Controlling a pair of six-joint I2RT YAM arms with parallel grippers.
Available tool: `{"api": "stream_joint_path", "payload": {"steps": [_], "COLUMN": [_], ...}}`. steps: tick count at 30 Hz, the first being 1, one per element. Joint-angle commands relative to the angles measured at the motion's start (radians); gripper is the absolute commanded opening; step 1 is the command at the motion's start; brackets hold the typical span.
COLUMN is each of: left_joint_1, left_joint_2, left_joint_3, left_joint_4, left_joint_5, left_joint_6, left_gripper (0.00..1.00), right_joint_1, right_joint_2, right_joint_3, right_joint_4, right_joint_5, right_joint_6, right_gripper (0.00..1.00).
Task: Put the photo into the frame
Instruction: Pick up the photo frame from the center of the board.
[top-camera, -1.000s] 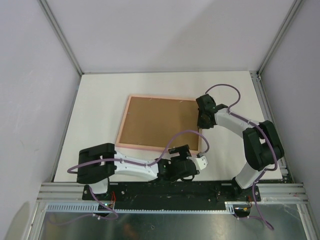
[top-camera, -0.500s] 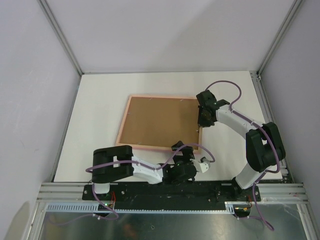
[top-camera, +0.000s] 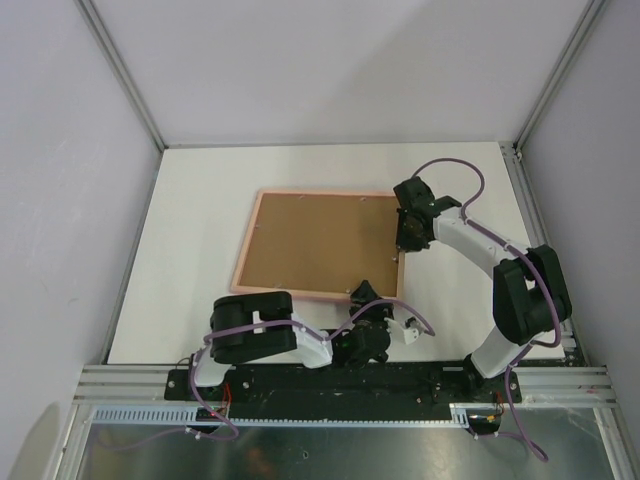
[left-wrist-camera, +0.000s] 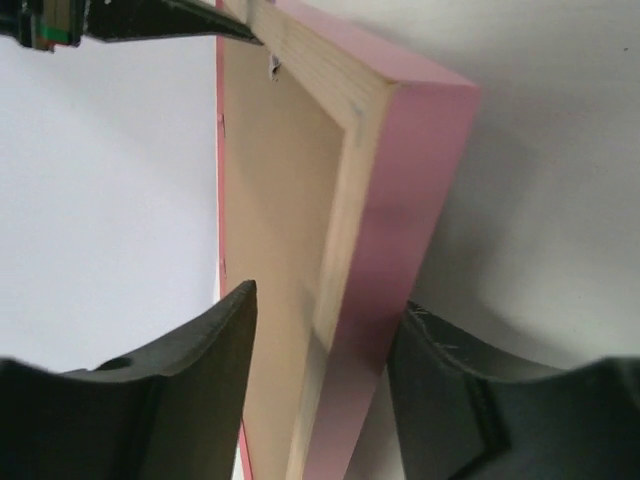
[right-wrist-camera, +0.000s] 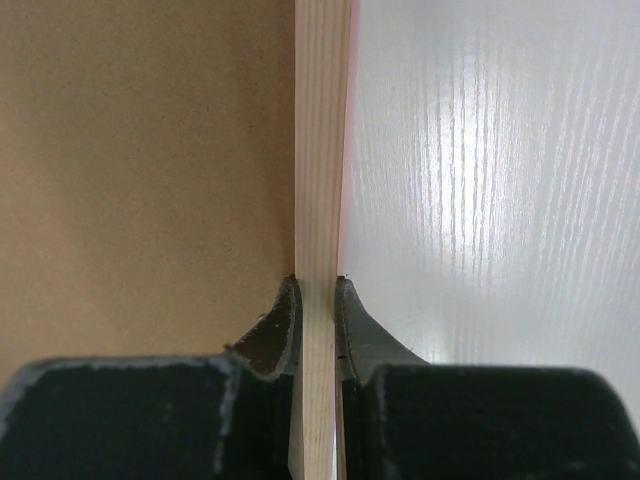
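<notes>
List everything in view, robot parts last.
frame: 1, pink with a pale wood back, lying back-up mid-table
backing board: 1, brown, inside the frame
table: 1, white
cables: 2, purple, one along each arm
arms: 2, white and black, bases at the near edge
left gripper: open, astride the frame's near edge by its right corner
right gripper: shut on the frame's right rail
</notes>
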Motion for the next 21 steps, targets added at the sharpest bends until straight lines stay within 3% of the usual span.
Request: {"api": "stream_joint_path", "payload": {"steps": [1, 5, 7, 9, 12, 14, 21], "left_joint_1": [0.023, 0.026, 0.027, 0.027, 0.027, 0.028, 0.050], "left_joint_2": [0.017, 0.024, 0.020, 0.005, -0.026, -0.053, -0.178], "left_joint_3": [0.016, 0.024, 0.026, 0.029, 0.041, 0.053, 0.091], "left_joint_4": [0.153, 0.181, 0.206, 0.235, 0.280, 0.309, 0.395], "left_joint_5": [-0.053, -0.065, -0.074, -0.085, -0.102, -0.110, -0.108], "left_joint_6": [0.097, 0.127, 0.153, 0.187, 0.244, 0.283, 0.402], "left_gripper": [0.47, 0.11, 0.03, 0.01, 0.00, 0.00, 0.00], "right_joint_1": [-0.007, -0.009, -0.009, -0.010, -0.012, -0.012, -0.019], "right_joint_2": [-0.059, -0.063, -0.074, -0.093, -0.144, -0.194, -0.457], "right_joint_3": [0.063, 0.063, 0.063, 0.065, 0.082, 0.102, 0.142], "right_joint_4": [0.015, 0.013, 0.012, 0.011, 0.001, -0.008, 0.003], "right_joint_5": [-0.040, -0.040, -0.039, -0.034, -0.020, 0.000, 0.185], "right_joint_6": [-0.011, -0.013, -0.014, -0.015, -0.017, -0.015, 0.005], "right_gripper": [0.00, 0.00, 0.00, 0.09, 0.37, 0.49, 0.62]}}
